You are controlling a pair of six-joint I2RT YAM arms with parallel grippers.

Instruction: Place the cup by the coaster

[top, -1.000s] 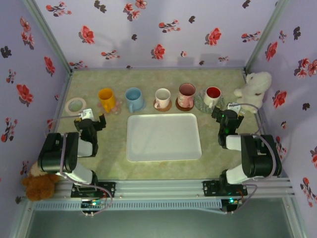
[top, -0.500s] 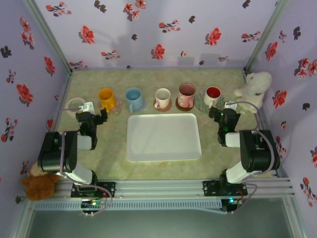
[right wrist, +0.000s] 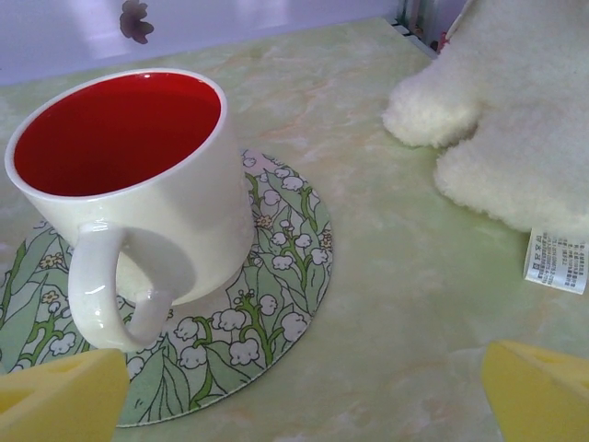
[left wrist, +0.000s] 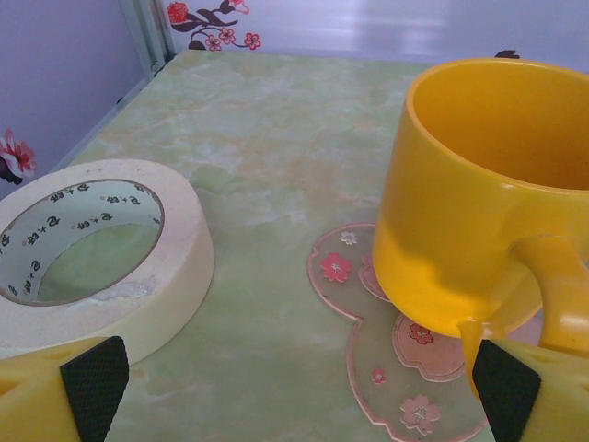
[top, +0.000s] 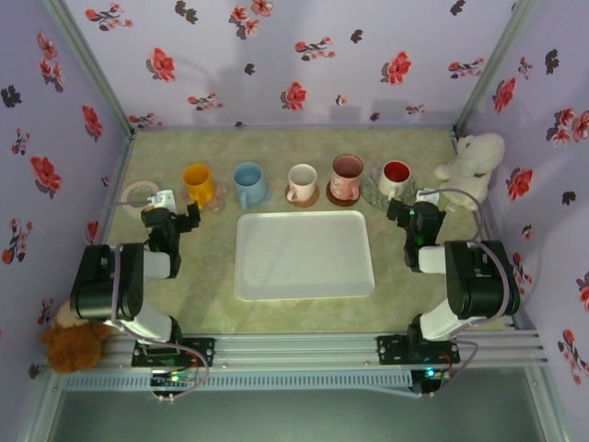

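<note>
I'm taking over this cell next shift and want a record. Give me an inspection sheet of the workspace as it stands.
Surface: marbled green table, no spills seen.
Job's things: yellow cup on a clear flower coaster; white cup with a red inside on a leaf-print coaster; blue cup, cream cup and pink cup in the same back row.
Clutter: white tray at centre; tape roll left of the yellow cup; white plush toy back right; brown teddy by the left base.
Grippers: left gripper open, facing the yellow cup; right gripper open, facing the white cup; neither holds anything.
Cables: grey cable at the left wrist, another at the right.
Surroundings: lilac flower-print walls.
</note>
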